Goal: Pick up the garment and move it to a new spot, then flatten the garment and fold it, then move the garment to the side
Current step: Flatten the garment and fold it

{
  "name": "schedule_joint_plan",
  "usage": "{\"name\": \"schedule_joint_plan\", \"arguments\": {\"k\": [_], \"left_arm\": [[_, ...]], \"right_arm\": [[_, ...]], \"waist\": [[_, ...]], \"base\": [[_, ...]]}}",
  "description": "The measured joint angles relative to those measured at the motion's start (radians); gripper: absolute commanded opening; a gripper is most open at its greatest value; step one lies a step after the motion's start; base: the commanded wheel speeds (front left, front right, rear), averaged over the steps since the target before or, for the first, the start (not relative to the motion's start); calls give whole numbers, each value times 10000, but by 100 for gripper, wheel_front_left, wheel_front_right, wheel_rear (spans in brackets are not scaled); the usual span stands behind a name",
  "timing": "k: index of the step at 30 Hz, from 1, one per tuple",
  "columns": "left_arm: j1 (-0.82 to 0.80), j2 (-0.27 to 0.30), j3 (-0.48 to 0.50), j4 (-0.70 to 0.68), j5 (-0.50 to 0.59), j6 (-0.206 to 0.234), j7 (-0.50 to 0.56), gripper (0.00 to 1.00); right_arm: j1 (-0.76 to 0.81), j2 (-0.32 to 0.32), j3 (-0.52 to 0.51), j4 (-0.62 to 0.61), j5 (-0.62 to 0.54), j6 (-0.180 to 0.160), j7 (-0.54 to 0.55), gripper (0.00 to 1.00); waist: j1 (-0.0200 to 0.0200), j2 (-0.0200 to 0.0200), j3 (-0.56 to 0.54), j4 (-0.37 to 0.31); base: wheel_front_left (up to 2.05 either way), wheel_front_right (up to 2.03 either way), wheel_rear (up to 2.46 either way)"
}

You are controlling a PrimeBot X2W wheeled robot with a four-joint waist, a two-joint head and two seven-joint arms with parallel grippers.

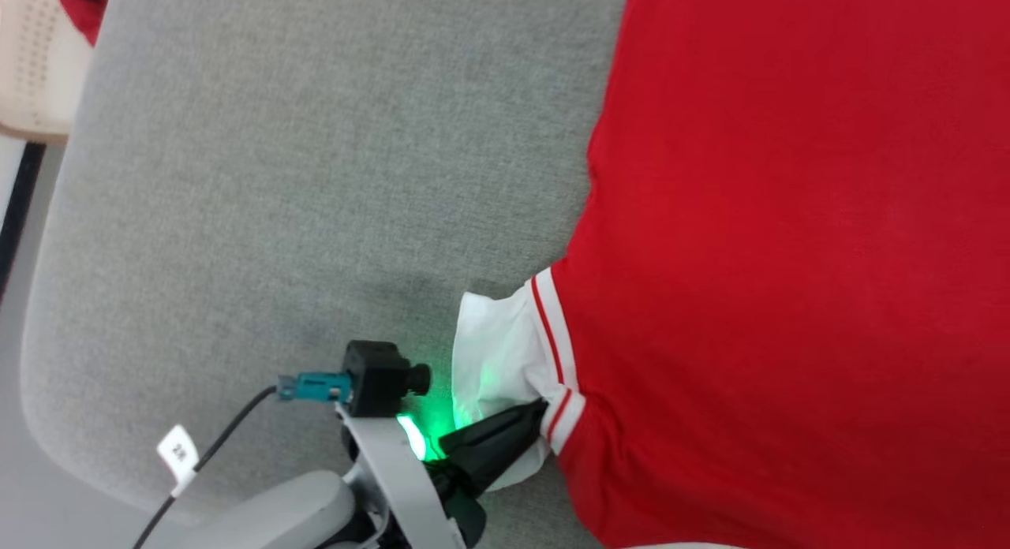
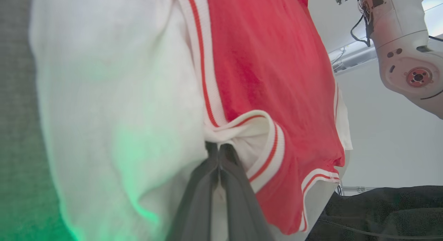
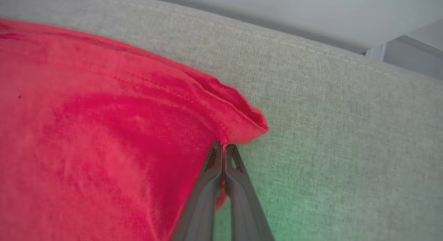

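**Both grippers pinched shut on the red garment**

The garment lies spread over the right part of the grey padded surface, running off the head view's top, right and bottom edges. The surface's left half is bare, with its rounded near-left corner in sight. The left gripper sits at the garment's left border near the surface's near edge. Its two dark fingers are pressed together on the white sleeve, right beside the white-and-red striped trim. In the left wrist view the fingertips meet in a fold of white cloth where the trim curls over, with red fabric hanging to the right. The right gripper is likewise closed. Its tips are nipped on a red corner of the garment that is bunched and lifted slightly off the grey cloth, which lies bare to the gripper's right.

The garment's far and right borders are cut off, so its full outline cannot be made out. How much cloth sits between either pair of fingers is hidden by the folds. A green glow tints the sleeve and the surface near both grippers.

The left arm enters from the bottom edge of the head view, its pale forearm angled up and to the right. Its wrist camera sits on top and a dark cable trails off to the lower left. A pale arm joint shows at the upper right of the left wrist view.
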Motion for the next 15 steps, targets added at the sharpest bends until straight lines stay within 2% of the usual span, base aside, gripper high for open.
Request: {"name": "schedule_joint_plan", "arguments": {"k": [3, 7, 15], "left_arm": [[94, 125, 10, 171, -142, 0, -201, 0], [216, 451, 21, 470, -305, 27, -303, 0], [872, 1034, 23, 740, -525, 192, -464, 0]], "right_arm": [[456, -146, 257, -291, 548, 2, 6, 0], [1404, -721, 692, -1099, 1308, 0, 111, 0], [4529, -1965, 692, -3269, 3131, 2, 637, 0]], "waist": [[-1, 0, -276, -193], [0, 0, -734, -463], [0, 1, -1758, -1083]], "base": [[0, 0, 0], [0, 0, 0], [0, 0, 0]]}}
